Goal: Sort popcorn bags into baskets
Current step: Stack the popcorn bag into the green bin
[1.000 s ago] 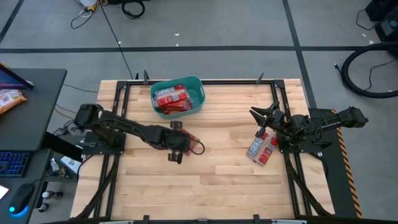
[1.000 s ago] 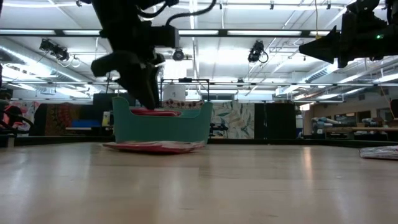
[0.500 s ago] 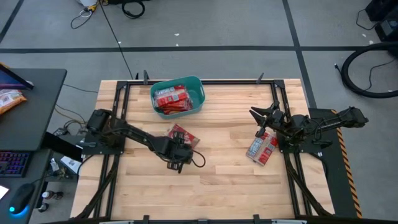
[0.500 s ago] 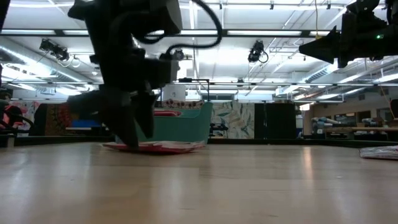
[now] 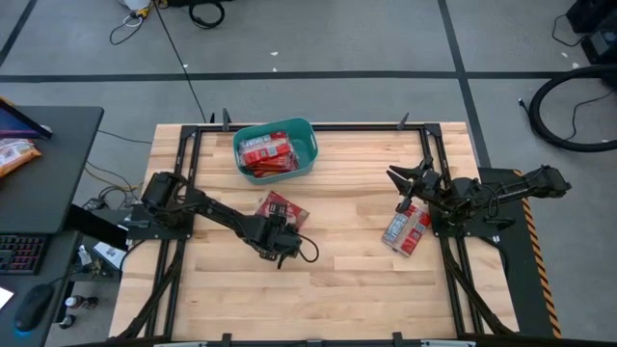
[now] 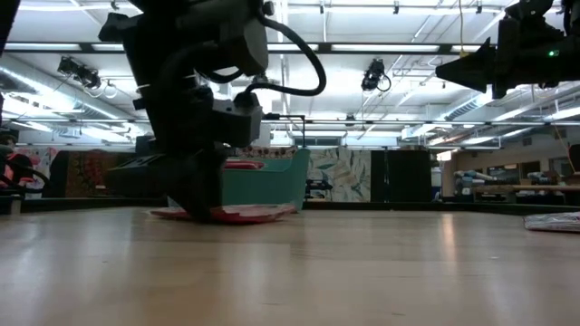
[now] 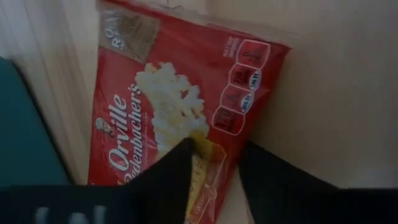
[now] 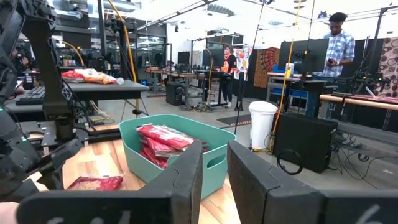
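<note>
Red flat popcorn bag with a yellow-white popcorn picture [image 7: 174, 118] lying on the pale wooden table [image 5: 366, 280], directly under the left gripper [image 7: 214, 177]; dark fingers [image 7: 168, 180] spread, one tip over the bag's near side, the other just off its edge on the bare wood, nothing pinched. Low over the table near its middle in the high view [image 5: 281, 243], with the same bag [image 5: 281, 208] between it and the tub. Step in hand, by judgement: reaching for a pick-up of this loose bag. Next move likely calls for going lower, getting one finger under or against the thin edge, and pressing together on it; a flat packet flush on wood offers little to grip and may slide.

Long axis of the bag running obliquely across the table, tilted from the table's edges, one long side toward the gripper and the other toward the tub; printed face up.

Farther back, teal rounded-rectangular plastic tub [image 5: 307, 130] near the far edge, already holding several red bags [image 5: 265, 154] stacked inside; seen level in the low view [image 6: 272, 186] behind the left arm.

Off to the right side, right gripper [image 5: 405, 178] raised above the table, fingers slightly apart and empty, waiting; a single flat red-and-white bag [image 5: 405, 231] on the wood just beside it, still unsorted
</note>
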You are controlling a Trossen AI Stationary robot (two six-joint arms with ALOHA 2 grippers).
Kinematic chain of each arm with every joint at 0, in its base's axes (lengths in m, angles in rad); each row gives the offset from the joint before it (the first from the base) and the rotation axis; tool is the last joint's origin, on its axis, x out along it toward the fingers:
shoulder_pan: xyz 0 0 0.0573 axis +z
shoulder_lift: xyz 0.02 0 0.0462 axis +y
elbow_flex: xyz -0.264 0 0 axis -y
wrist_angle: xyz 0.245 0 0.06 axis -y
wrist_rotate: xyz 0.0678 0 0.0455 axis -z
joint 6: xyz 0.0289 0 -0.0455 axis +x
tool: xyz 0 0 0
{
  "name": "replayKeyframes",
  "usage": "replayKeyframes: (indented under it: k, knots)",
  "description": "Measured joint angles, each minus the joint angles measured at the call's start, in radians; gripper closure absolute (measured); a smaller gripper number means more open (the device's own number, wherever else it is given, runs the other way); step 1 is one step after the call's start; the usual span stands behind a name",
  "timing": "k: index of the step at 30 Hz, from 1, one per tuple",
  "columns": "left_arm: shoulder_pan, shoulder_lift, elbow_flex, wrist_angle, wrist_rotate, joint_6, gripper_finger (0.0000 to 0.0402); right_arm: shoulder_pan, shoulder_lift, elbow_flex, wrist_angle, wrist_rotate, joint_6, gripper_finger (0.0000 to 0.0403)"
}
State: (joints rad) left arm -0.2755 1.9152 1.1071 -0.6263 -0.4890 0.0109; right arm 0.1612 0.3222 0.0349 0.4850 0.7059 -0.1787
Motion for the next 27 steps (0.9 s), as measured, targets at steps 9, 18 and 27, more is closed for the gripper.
replayKeyframes:
  k: [9, 18, 27]
  knots:
    - [0.001, 0.002, -0.002, -0.006, -0.001, 0.001, 0.0392, 0.000, 0.000, 0.000, 0.000, 0.000, 0.000, 0.0322]
    - [-0.003, -0.058, 0.014, -0.087, -0.025, -0.002, 0.0397, 0.000, 0.000, 0.000, 0.000, 0.000, 0.000, 0.0322]
    - [0.013, -0.200, 0.075, -0.200, -0.165, -0.013, 0.0399, 0.000, 0.000, 0.000, 0.000, 0.000, 0.000, 0.0322]
